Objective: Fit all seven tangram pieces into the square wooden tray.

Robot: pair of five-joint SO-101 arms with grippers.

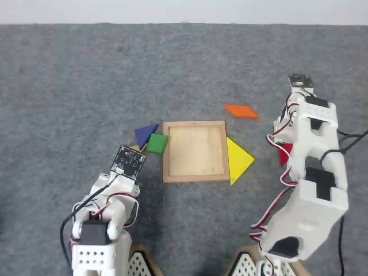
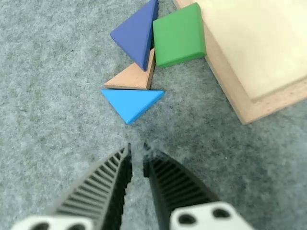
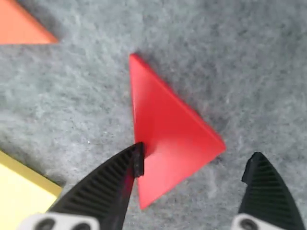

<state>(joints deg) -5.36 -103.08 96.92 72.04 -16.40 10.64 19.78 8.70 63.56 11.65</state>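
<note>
Grey, felt-like worktop [image 1: 86, 86] spreads across nearly the whole frame; a pale wall strip [image 1: 172, 10] runs along the top edge.

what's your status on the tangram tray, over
Left gripper shut, empty. Right gripper open over red triangle piece. Square wooden tray holds no pieces. Yellow triangle lies between them.

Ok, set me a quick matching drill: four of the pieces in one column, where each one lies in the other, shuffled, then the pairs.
1. green square
2. yellow triangle
3. orange parallelogram
4. red triangle

a. under the open right end effector
b. off the far right corner of the wooden tray, apart from it
c. at the tray's left rim
d. at the tray's right rim

Pairs: 1-c, 2-d, 3-b, 4-a.
</note>
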